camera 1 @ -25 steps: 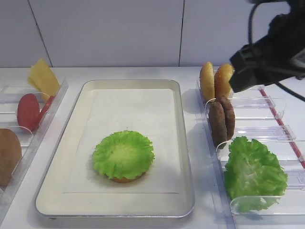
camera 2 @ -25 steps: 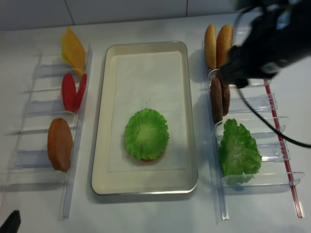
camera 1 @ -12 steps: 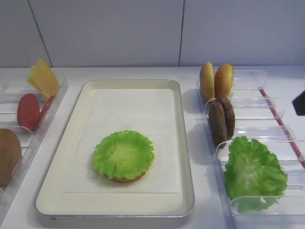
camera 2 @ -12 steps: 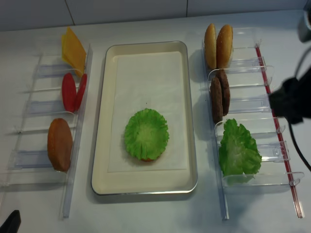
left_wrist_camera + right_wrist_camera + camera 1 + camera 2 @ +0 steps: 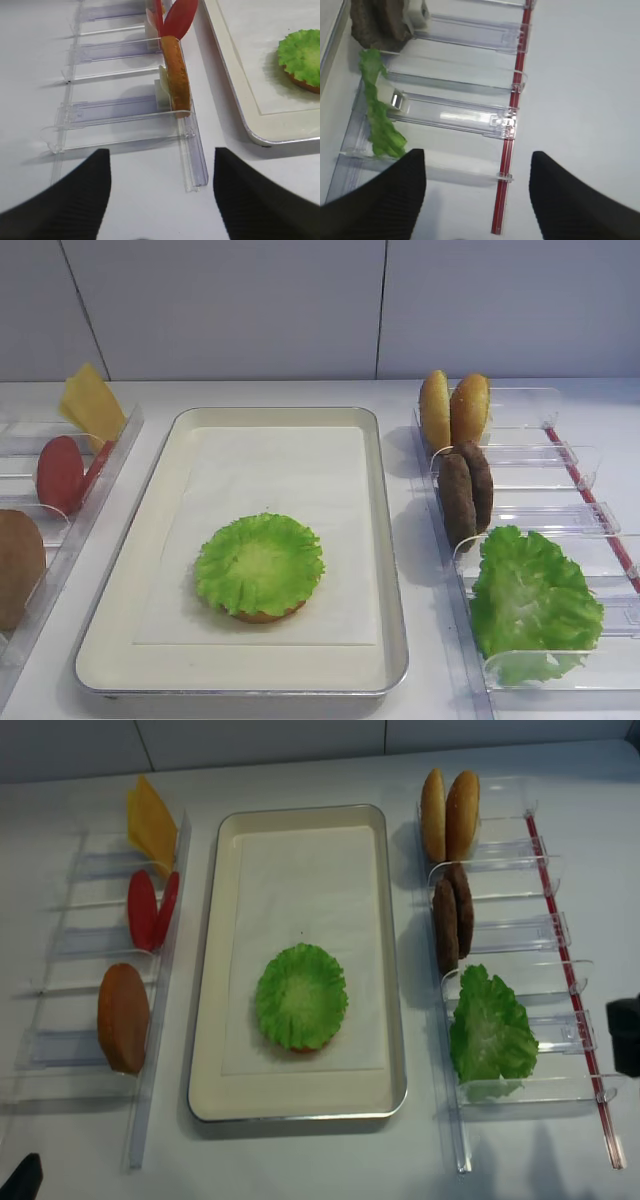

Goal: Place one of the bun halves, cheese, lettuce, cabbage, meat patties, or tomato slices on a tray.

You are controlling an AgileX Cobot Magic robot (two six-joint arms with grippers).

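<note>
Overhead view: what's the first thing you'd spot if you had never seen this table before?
The bright green ruffled lettuce sits on a bun half near the front of the big cream tray, and it jumps out first. Next, a bigger heap of lettuce leaves fills a clear bin to the right, with two dark meat patties standing on edge behind it. On the left, red tomato slices stand in their own bin.

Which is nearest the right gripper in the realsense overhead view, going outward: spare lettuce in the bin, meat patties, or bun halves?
The right gripper shows only at the right edge.
1. Spare lettuce, right bin, front compartment, nearest.
2. Meat patties, compartment behind it.
3. Bun halves, rearmost compartment, farthest.
</note>
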